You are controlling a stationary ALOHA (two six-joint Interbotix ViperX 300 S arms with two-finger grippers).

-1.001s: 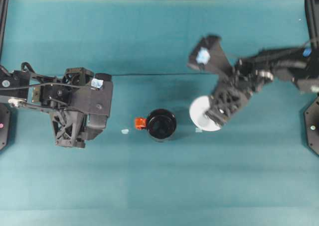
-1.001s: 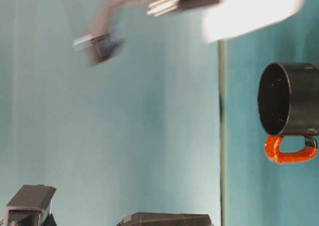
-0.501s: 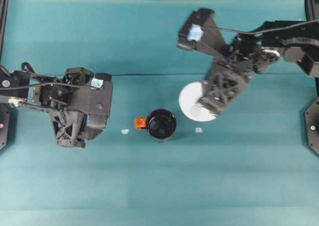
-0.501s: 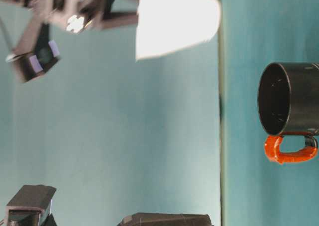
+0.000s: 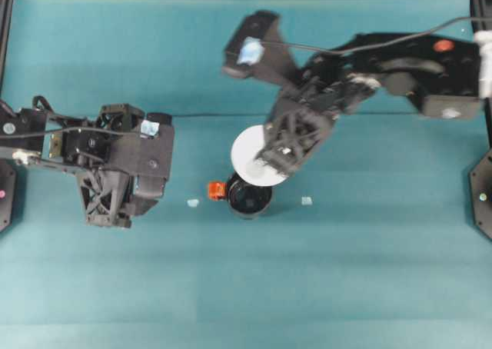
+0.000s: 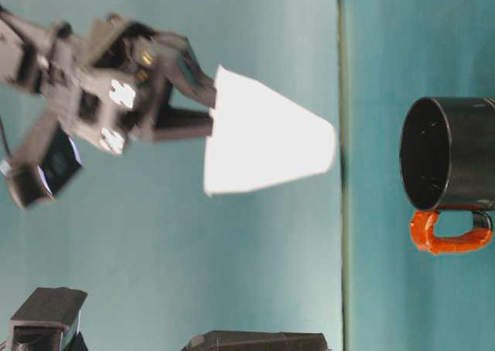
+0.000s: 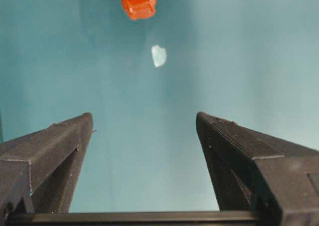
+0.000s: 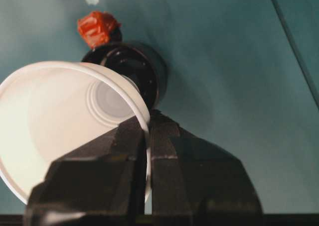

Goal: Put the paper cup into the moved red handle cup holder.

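The white paper cup [image 5: 247, 152] hangs tilted in the air, its rim pinched between the fingers of my right gripper [image 5: 270, 163], which is shut on it. From overhead the cup overlaps the far edge of the black cup holder [image 5: 248, 200], whose red handle [image 5: 217, 190] points left. At table level the cup [image 6: 263, 144] is well above the holder [image 6: 448, 154]. In the right wrist view the cup [image 8: 55, 121] sits just in front of the holder [image 8: 144, 69] and its handle [image 8: 97, 28]. My left gripper [image 7: 144, 124] is open and empty, left of the handle [image 7: 138, 1].
Two small pale tape scraps lie on the teal table, one [image 5: 192, 203] left of the handle and one [image 5: 306, 201] right of the holder. A thin dark seam [image 5: 207, 115] runs across the table behind the holder. The left arm [image 5: 115, 164] rests at the left.
My right arm has carried the paper cup up and to the left, from the holder's right side to over its far edge. The left arm and the holder have not moved.
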